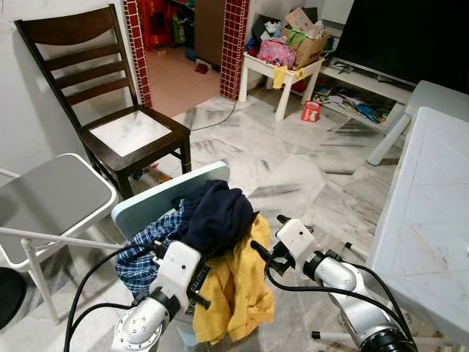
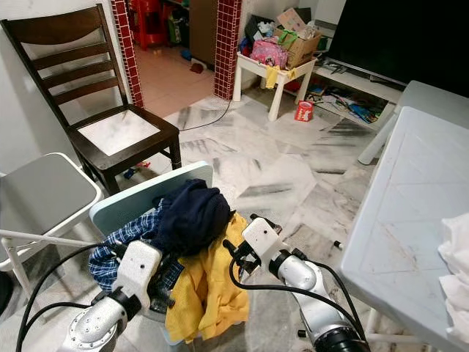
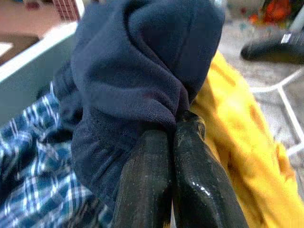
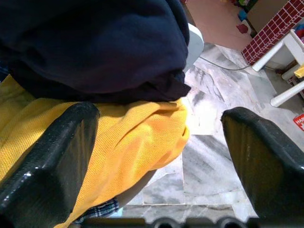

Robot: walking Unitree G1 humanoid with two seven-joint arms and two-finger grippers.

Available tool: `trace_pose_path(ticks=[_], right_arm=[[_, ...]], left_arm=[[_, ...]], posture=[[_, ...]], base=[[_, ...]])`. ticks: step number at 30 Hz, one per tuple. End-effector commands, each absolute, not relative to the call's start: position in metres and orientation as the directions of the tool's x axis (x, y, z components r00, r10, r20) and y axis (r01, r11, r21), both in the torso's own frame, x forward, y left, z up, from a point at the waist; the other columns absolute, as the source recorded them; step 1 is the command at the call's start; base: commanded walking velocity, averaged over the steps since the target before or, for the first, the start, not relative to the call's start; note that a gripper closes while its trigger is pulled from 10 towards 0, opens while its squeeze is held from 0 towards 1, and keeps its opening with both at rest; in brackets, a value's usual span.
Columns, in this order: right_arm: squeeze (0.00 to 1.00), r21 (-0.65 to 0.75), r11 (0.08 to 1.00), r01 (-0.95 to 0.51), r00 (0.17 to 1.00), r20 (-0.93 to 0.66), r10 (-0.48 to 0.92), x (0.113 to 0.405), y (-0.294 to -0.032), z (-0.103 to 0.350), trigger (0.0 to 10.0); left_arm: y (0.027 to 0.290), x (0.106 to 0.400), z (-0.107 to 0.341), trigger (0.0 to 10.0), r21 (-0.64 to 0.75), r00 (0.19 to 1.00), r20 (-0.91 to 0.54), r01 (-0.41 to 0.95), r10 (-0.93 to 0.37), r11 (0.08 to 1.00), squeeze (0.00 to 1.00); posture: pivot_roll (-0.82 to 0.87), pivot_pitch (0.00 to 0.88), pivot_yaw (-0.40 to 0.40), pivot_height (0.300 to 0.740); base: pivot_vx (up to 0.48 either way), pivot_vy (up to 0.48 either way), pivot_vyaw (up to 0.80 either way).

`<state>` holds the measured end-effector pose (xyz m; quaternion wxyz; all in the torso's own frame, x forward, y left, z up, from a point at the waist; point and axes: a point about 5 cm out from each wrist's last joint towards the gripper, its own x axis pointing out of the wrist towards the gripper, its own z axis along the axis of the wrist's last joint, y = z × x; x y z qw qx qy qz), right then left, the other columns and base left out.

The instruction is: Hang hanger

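A heap of clothes sits on a pale blue stool [image 1: 146, 199] in front of the robot — a navy garment [image 1: 216, 213] on top, a yellow shirt [image 1: 238, 282] spilling down the near side, a blue plaid shirt [image 1: 143, 253] to the left. The left gripper [image 3: 172, 130] is at the pile, its fingers [image 3: 147, 180] pressed together right against a fold of the navy cloth; whether they pinch it I cannot tell. The right gripper [image 4: 159, 137] hovers just beside the yellow shirt with its fingers [image 4: 52, 156] spread wide — nothing between them. I can't make out a hanger among the clothes. A dark wooden chair [image 1: 110, 110] stands behind, a white table [image 1: 432, 213] to the right.
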<state>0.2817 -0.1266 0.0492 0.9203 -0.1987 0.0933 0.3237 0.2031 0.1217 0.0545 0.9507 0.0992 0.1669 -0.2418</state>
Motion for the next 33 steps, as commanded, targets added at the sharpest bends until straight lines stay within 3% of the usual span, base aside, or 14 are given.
trace_pose_path(ticks=[1, 7, 9, 13, 15, 21, 22, 23, 24, 25, 26, 27, 31, 33], right_arm=[[0.0, -0.317, 0.711, -0.628, 0.777, -0.312, 0.547, 0.284, -0.129, 0.05, 10.0], [0.0, -0.323, 0.719, -0.616, 0.788, -0.277, 0.551, 0.287, -0.122, 0.054, 10.0], [0.0, -0.323, 0.728, -0.605, 0.796, -0.262, 0.546, 0.289, -0.122, 0.056, 10.0], [0.0, -0.326, 0.748, -0.578, 0.816, -0.241, 0.526, 0.292, -0.123, 0.06, 10.0], [0.0, -0.326, 0.752, -0.573, 0.82, -0.24, 0.52, 0.292, -0.123, 0.059, 10.0], [0.0, -0.308, 0.751, -0.584, 0.811, -0.249, 0.529, 0.288, -0.118, 0.055, 10.0], [0.0, -0.308, 0.752, -0.583, 0.812, -0.247, 0.529, 0.288, -0.118, 0.055, 10.0], [0.0, -0.309, 0.755, -0.579, 0.815, -0.246, 0.525, 0.288, -0.119, 0.056, 10.0], [0.0, -0.309, 0.755, -0.579, 0.815, -0.246, 0.525, 0.288, -0.119, 0.056, 10.0], [0.0, -0.312, 0.766, -0.562, 0.826, -0.251, 0.505, 0.288, -0.125, 0.054, 10.0], [0.0, -0.312, 0.768, -0.56, 0.828, -0.252, 0.501, 0.287, -0.126, 0.053, 10.0], [0.0, -0.313, 0.768, -0.558, 0.829, -0.254, 0.499, 0.287, -0.127, 0.053, 10.0], [0.0, -0.314, 0.768, -0.557, 0.829, -0.257, 0.496, 0.286, -0.128, 0.052, 10.0], [0.0, -0.315, 0.765, -0.561, 0.826, -0.264, 0.498, 0.287, -0.128, 0.051, 10.0]], left_arm=[[0.119, 0.199, 0.049, 0.0, 0.127, 0.798, -0.415, 0.527, -0.437, 0.84, 0.0], [0.093, 0.224, 0.066, 0.0, 0.176, 0.803, -0.324, 0.571, -0.501, 0.802, 0.0], [0.089, 0.234, 0.078, 0.0, 0.18, 0.842, -0.257, 0.524, -0.474, 0.832, 0.0], [0.096, 0.263, 0.121, 0.0, 0.116, 0.937, -0.054, 0.349, -0.345, 0.93, 0.0], [0.104, 0.277, 0.143, 0.0, 0.001, 0.962, 0.031, 0.273, -0.273, 0.962, 0.0], [0.106, 0.3, 0.153, 0.0, -0.092, 0.959, 0.014, 0.284, -0.284, 0.954, 0.0], [0.104, 0.301, 0.149, 4.2, -0.071, 0.952, -0.021, 0.302, -0.304, 0.951, 0.0], [0.102, 0.299, 0.142, 10.0, -0.047, 0.942, -0.063, 0.326, -0.328, 0.944, 0.0], [0.102, 0.299, 0.142, 10.0, -0.047, 0.942, -0.063, 0.326, -0.328, 0.944, 0.0], [0.097, 0.286, 0.122, 10.0, -0.038, 0.91, -0.166, 0.378, -0.379, 0.925, 0.42], [0.096, 0.281, 0.115, 10.0, -0.042, 0.899, -0.203, 0.389, -0.389, 0.92, 0.76], [0.094, 0.274, 0.107, 10.0, -0.023, 0.874, -0.238, 0.432, -0.424, 0.902, 1.0], [0.088, 0.261, 0.097, 10.0, 0.029, 0.823, -0.272, 0.525, -0.499, 0.85, 1.0], [0.079, 0.245, 0.086, 10.0, 0.111, 0.741, -0.33, 0.646, -0.585, 0.755, 1.0]], posture=[[0.09, 0.0, -0.105, 0.74], [0.09, 0.0, -0.1, 0.74], [0.08, 0.0, -0.095, 0.74], [0.08, 0.0, -0.084, 0.74], [0.08, 0.0, -0.077, 0.74], [0.07, 0.0, -0.052, 0.74], [0.07, 0.0, -0.052, 0.74], [0.07, 0.0, -0.048, 0.74], [0.07, 0.0, -0.048, 0.74], [0.06, 0.0, -0.041, 0.74], [0.06, 0.0, -0.041, 0.74], [0.07, 0.0, -0.041, 0.74], [0.07, 0.0, -0.044, 0.74], [0.07, 0.0, -0.05, 0.74]], base=[[0.0, 0.0, 0.0], [0.0, 0.0, 0.0], [0.0, 0.0, 0.0], [0.0, 0.0, 0.0], [0.0, 0.0, 0.0], [0.0, 0.0, 0.0], [0.0, 0.0, 0.0], [0.0, 0.0, 0.0], [0.0, 0.0, 0.0], [0.0, 0.0, 0.0], [0.0, 0.0, 0.0], [0.0, 0.0, 0.0], [0.0, 0.0, 0.0], [0.0, 0.0, 0.0]])
